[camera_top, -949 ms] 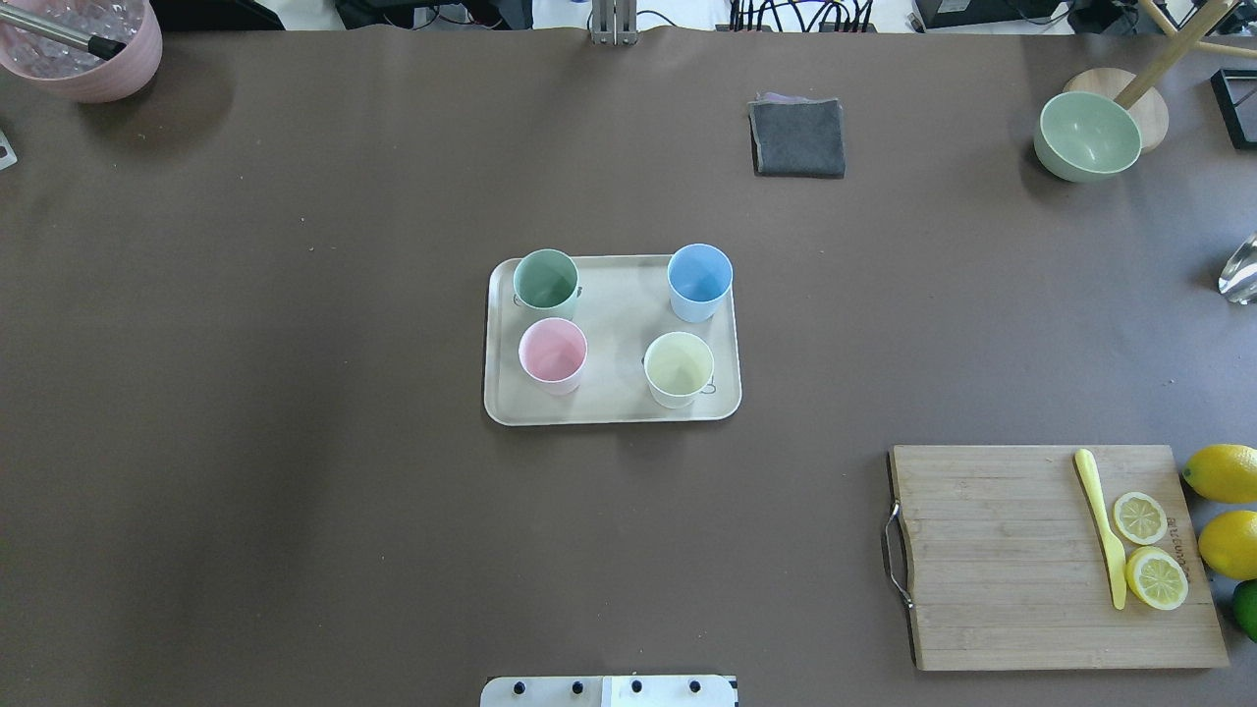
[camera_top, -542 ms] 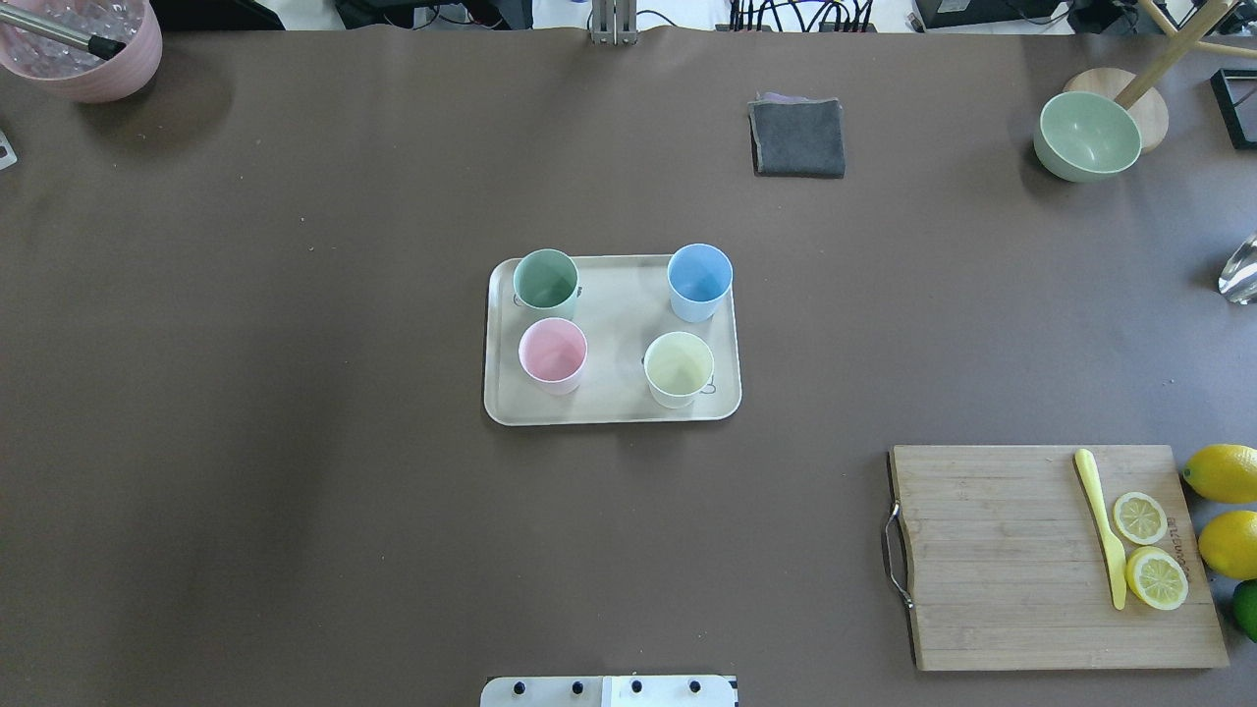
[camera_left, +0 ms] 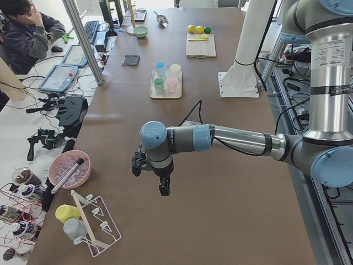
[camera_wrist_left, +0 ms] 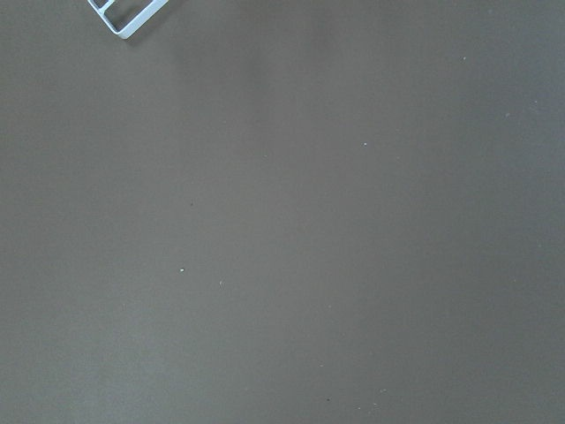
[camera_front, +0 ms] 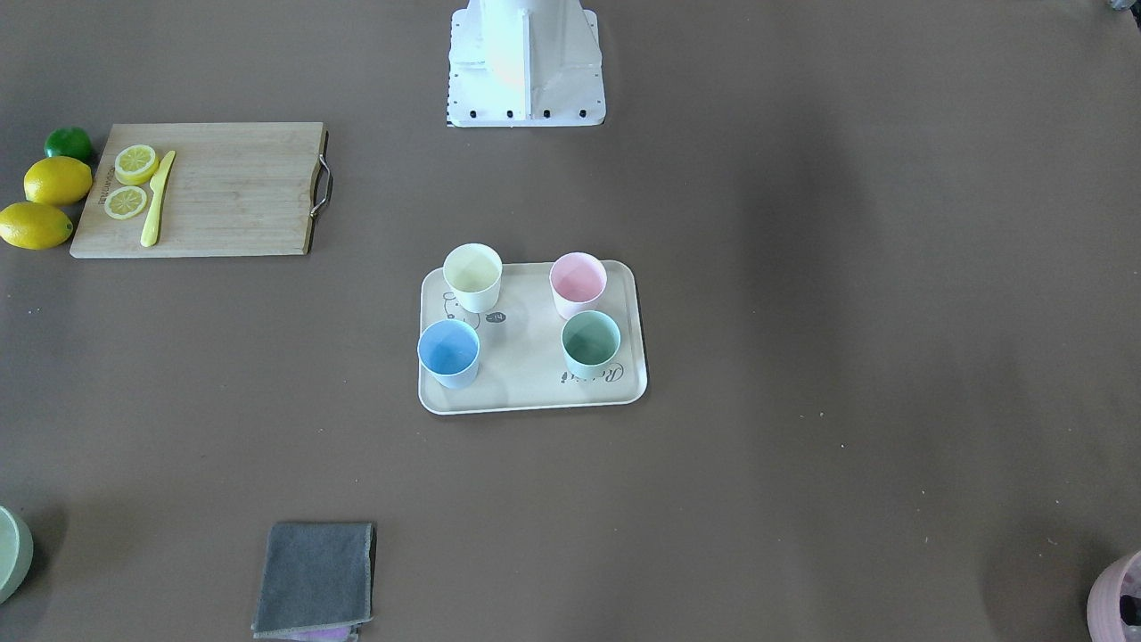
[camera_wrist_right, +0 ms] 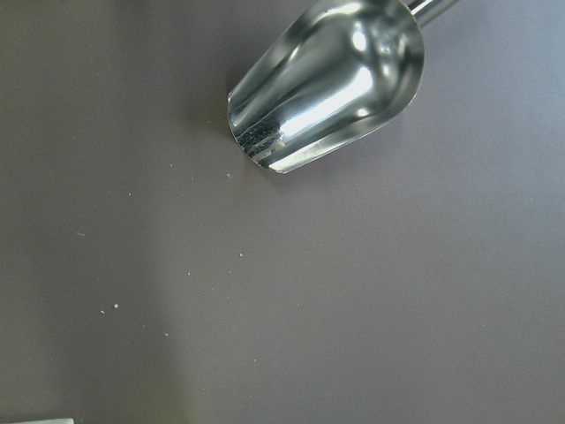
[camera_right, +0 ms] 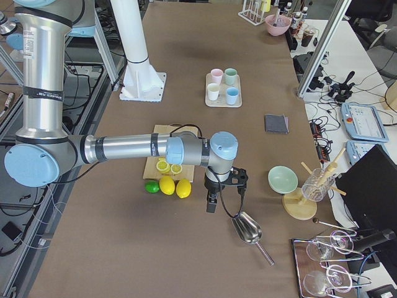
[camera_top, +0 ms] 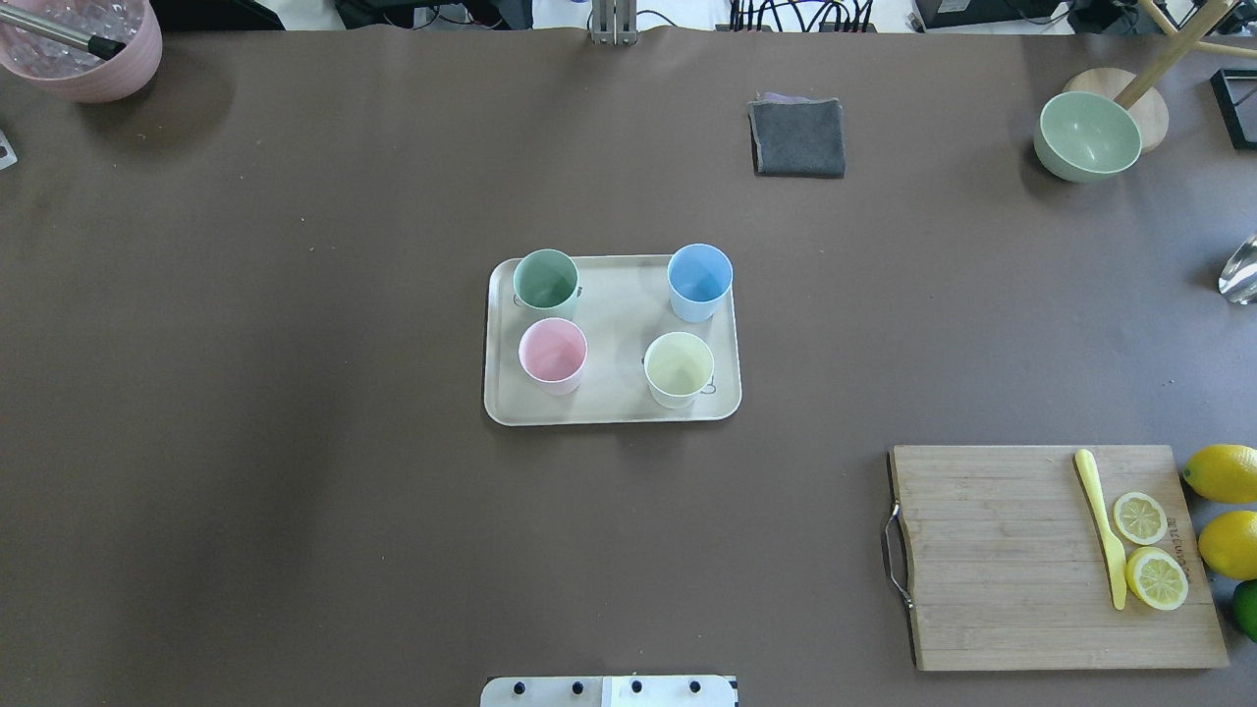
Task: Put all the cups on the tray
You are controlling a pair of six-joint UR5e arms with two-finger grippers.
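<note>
Plain dark brown is used pretty much all over the table [camera_top: 295,491]. The tray [camera_top: 614,407] is done in cream, with a dark line drawing and script printed on it. Pastels are used for the rest: a mint green cup [camera_top: 546,280], a pink cup [camera_top: 553,352], a pale yellow cup [camera_top: 679,365] and a light blue cup [camera_top: 699,275]. A cloth [camera_top: 797,137] is seen in dark grey, a bowl [camera_top: 1088,135] in pale green, a board [camera_top: 992,560] in streaky light wood, a knife [camera_top: 1102,520] and lemons [camera_top: 1223,471] in yellow.
</note>
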